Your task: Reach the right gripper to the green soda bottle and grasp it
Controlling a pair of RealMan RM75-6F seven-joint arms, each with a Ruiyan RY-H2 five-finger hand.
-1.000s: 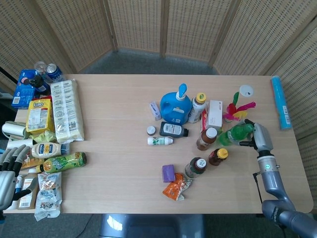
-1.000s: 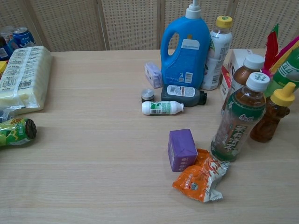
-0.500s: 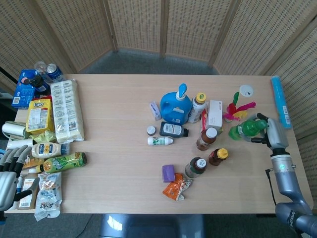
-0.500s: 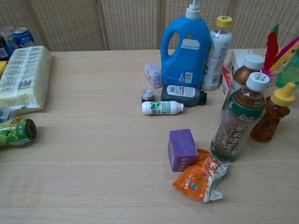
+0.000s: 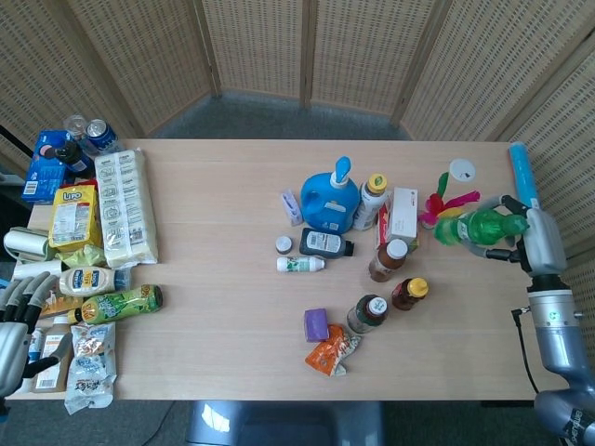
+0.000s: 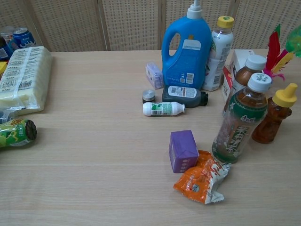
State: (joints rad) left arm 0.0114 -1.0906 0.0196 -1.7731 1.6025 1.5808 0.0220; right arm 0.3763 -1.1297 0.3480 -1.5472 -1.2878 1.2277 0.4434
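The green soda bottle (image 5: 480, 226) is held in the right hand (image 5: 539, 243), with the fingers (image 5: 509, 253) wrapped around its far-right end. The bottle is tipped on its side, up off the table (image 5: 214, 279), near the right edge, just right of the feather toy (image 5: 448, 204). The left hand (image 5: 17, 327) is seen at the near left edge, fingers spread, with nothing held. Bare wood is seen between the snack packs (image 5: 127, 205) and the blue jug (image 5: 328, 199).

blue jug (image 5: 327, 200) upright | purple box (image 6: 182, 150) | orange packet (image 6: 202, 181), possibly snack
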